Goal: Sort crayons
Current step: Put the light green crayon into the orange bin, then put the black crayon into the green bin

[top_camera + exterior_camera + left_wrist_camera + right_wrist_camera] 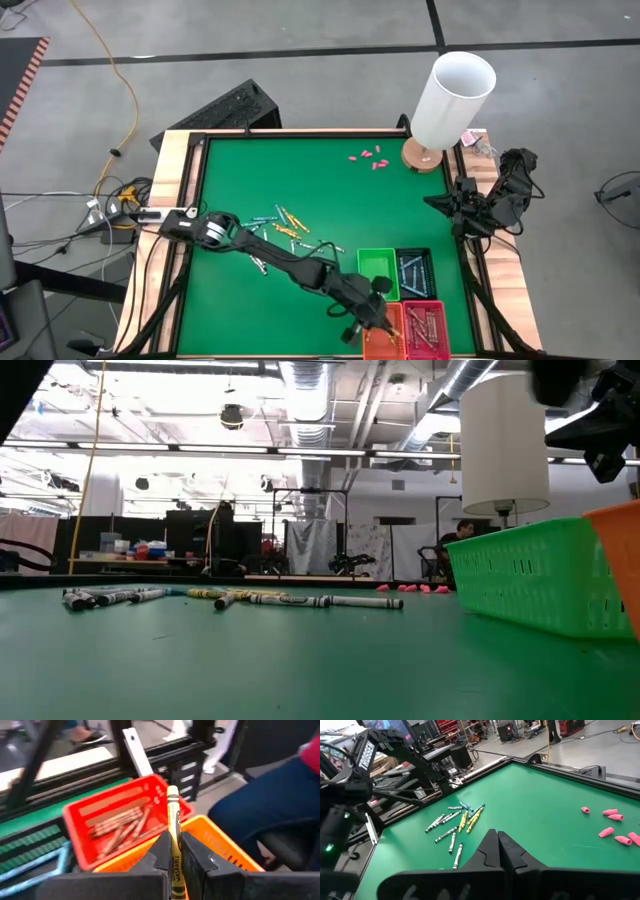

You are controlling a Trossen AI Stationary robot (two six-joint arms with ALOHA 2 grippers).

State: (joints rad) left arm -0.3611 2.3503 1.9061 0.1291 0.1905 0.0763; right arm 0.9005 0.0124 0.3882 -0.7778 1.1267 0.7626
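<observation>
the left gripper (175,851) pinches a yellow crayon (173,820) upright, its long axis vertical, directly above the orange bin (225,845); right gripper (497,851) closed, empty.

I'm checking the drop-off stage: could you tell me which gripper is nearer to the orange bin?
The left. The left gripper sits just above the orange bin, shut on a yellow crayon. The right gripper waits shut at the table's far right edge.

I see a matt green, felt-like tabletop (300,180) framed in pale bare wood. The orange basket (220,845) and red basket (80,825) look like slotted, slightly glossy plastic. My left hand (176,851), matt dark plastic, pinches a paper-wrapped yellow crayon (174,820).
</observation>
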